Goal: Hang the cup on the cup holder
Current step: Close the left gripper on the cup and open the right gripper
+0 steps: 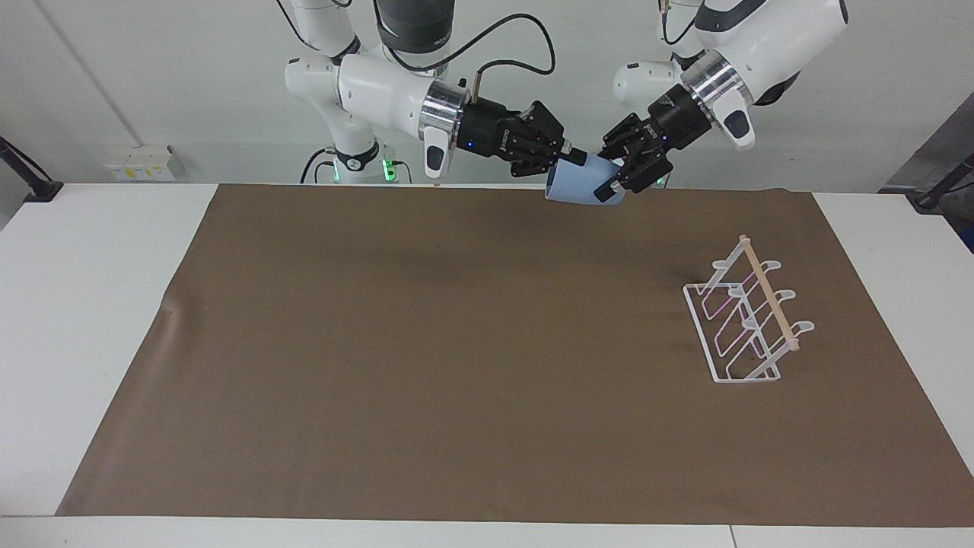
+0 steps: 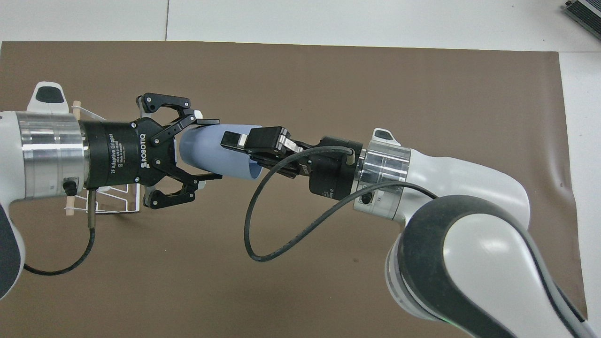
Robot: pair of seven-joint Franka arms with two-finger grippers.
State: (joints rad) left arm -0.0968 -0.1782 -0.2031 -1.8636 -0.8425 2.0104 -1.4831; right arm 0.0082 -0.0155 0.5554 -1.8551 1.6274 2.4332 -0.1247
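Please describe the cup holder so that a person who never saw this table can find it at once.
On the brown mat that covers the table, look toward the left arm's end. There stands the cup holder, a white wire rack with slanted prongs and a pale wooden dowel on top. Nothing else rests on the mat.

A white table point(image 1: 91, 304) fills most of the scene, and a large brown mat point(image 1: 456, 358) covers its middle, leaving bare white strips at both ends and along the edges. The mat shows a small wrinkle point(image 1: 169, 310) near one end. A plain pale wall point(image 1: 152, 76) rises at the table's edge, with a white socket strip point(image 1: 139, 163) mounted low on it. Dark clamp stands point(image 1: 30, 183) sit at the table's corners. Light is even and soft.
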